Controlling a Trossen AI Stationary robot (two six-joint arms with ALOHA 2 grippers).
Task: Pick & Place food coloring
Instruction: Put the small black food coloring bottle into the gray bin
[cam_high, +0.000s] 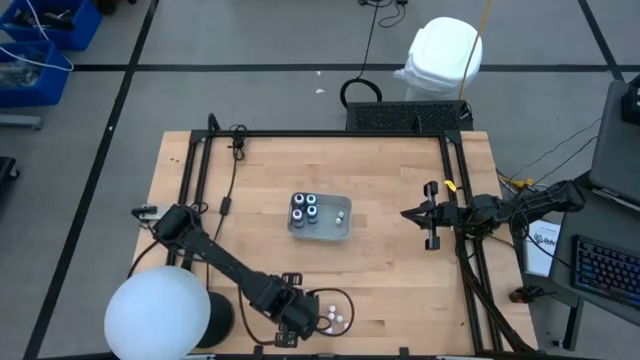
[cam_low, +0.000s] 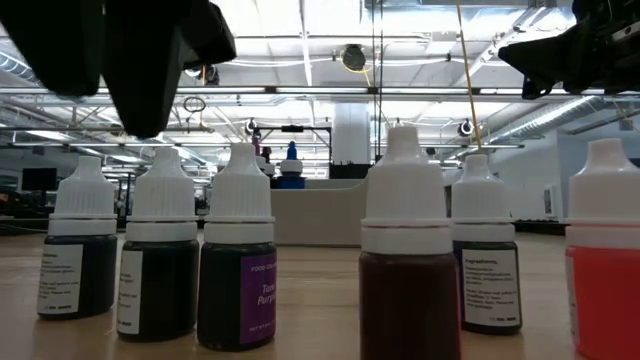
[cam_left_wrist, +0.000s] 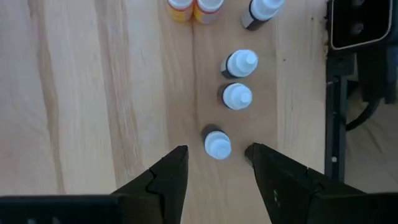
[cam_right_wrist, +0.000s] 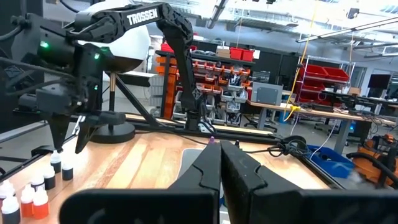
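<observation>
The left arm reaches from its base at the table's left side diagonally toward the near edge of the wooden table (cam_high: 400, 290), its wrist bent so the left gripper (cam_left_wrist: 216, 163) points straight down; its two dark fingers (cam_left_wrist: 171, 171) stand apart, open, with one white-capped food coloring bottle (cam_left_wrist: 217, 144) standing upright between the tips, neither finger touching it. Two more dark bottles (cam_left_wrist: 237, 96) stand in a line beyond that one, and further on stand a brown-filled bottle (cam_left_wrist: 261, 11) and two orange ones (cam_left_wrist: 194, 7); in the low view this group shows as a row of white-capped bottles (cam_low: 236, 262) close to the camera, the left gripper hanging above the leftmost ones.

Near the table's middle sits a grey tray (cam_high: 340, 232); four bottles (cam_high: 304, 210) stand upright in its left half, grouped tightly as a square, and two small white cap-like things lie in its right half.

The right arm stretches in level from the table's right side; the right gripper (cam_high: 408, 214) hovers to the right of the tray, well apart from it, its fingers pressed together and holding nothing.
</observation>
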